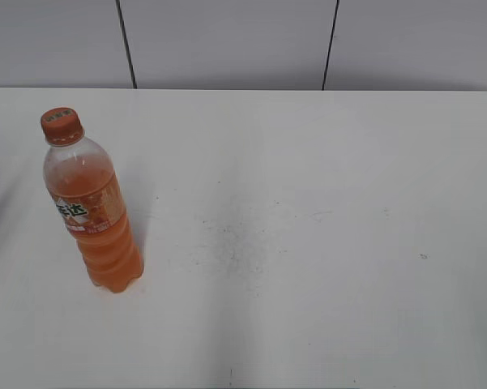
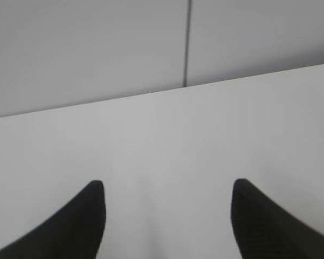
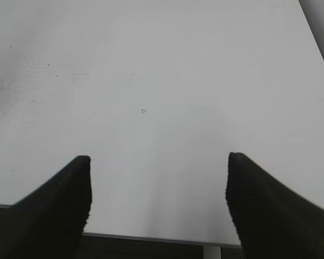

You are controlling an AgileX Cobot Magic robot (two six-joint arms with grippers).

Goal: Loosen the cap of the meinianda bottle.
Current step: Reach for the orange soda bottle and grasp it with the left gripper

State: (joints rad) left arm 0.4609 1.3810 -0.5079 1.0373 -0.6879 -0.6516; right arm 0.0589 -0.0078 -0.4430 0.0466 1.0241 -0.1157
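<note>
One meinianda bottle (image 1: 93, 215), one cap (image 1: 61, 124), one table (image 1: 324, 243), and two tools: left tool (image 2: 167, 189), right tool (image 3: 159, 162).

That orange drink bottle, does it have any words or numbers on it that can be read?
"达": one white character on the bottle label; the character to its left is cut off.
Small print lower on the label: too blurred to read.
Dark mark on the cap: too small to read.

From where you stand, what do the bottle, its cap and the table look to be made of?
The meinianda bottle: clear, glossy plastic, since the orange liquid shows through its ribbed body. The cap: opaque orange plastic, probably, with a ridged side. The table: a smooth, matte white top, perhaps laminate, faintly scuffed.
</note>
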